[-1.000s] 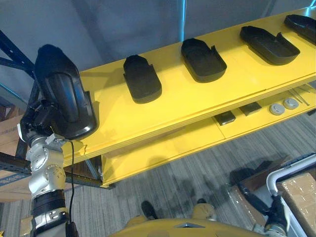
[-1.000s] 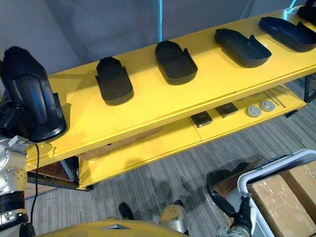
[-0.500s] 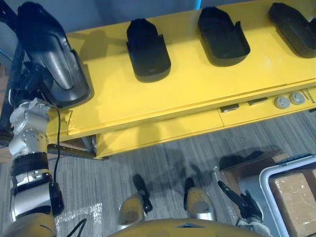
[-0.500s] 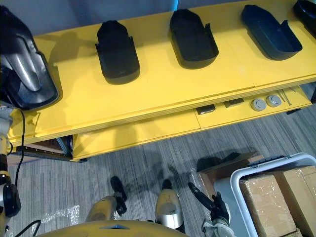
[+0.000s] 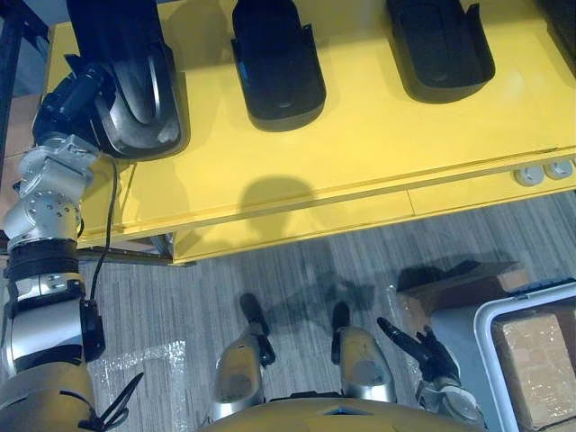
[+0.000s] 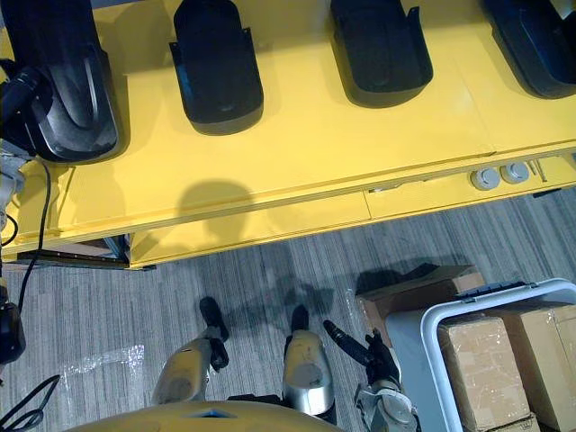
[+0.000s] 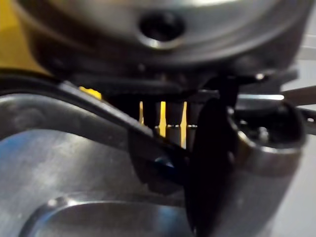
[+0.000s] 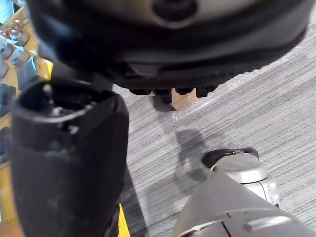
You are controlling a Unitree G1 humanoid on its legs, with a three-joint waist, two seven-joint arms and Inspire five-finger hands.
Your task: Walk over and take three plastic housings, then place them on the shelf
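The left hand is at the left end of the yellow flat shelf. Its fingers are curled onto the near side wall of a black moulded plastic housing; in the left wrist view the wall passes between thumb and fingers. The housing appears to lie hollow side up on the shelf surface, directly beyond the fingers.

To the right of the fingers, well apart, a 2nd black housing and a 3rd black housing lie on the same shelf in a row.

The right hand hangs low over the grey carpeted floor, fingers straight and holding nothing.

Status, as judged: this housing is set down but not yet released. Which of the 3 required housings it is cannot be told. Remaining: release, then withdraw the left hand.
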